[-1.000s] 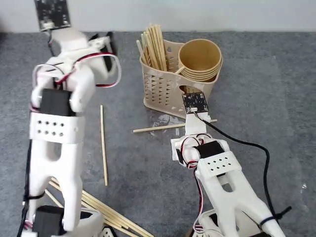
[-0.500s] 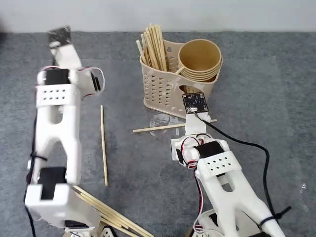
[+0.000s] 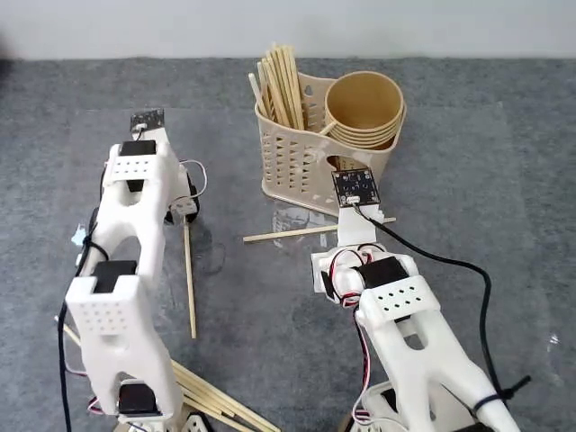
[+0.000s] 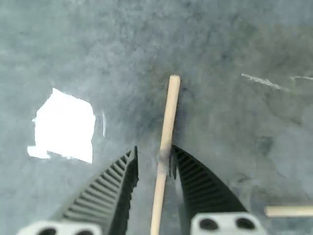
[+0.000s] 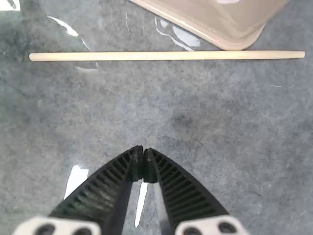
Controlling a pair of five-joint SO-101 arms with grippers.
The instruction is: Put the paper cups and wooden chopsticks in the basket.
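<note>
A loose wooden chopstick (image 3: 189, 270) lies lengthwise on the grey mat. My left gripper (image 3: 184, 209) is down over its far end. In the left wrist view the left gripper (image 4: 152, 152) is open and straddles this chopstick (image 4: 168, 112), which rests against one finger (image 4: 188, 171). A second chopstick (image 3: 288, 233) lies crosswise before the beige basket (image 3: 301, 166). The basket holds stacked paper cups (image 3: 364, 108) and several upright chopsticks (image 3: 281, 85). My right gripper (image 5: 143, 152) is shut with nothing in it, a little short of the crosswise chopstick (image 5: 166, 56).
A bundle of several more chopsticks (image 3: 216, 400) lies by the left arm's base at the near edge. Shiny patches (image 4: 66, 125) mark the mat. The right arm (image 3: 396, 306) stands just in front of the basket.
The left arm has swung down from a raised pose and lowered its gripper over the far end of the lengthwise chopstick. The right arm has not moved.
</note>
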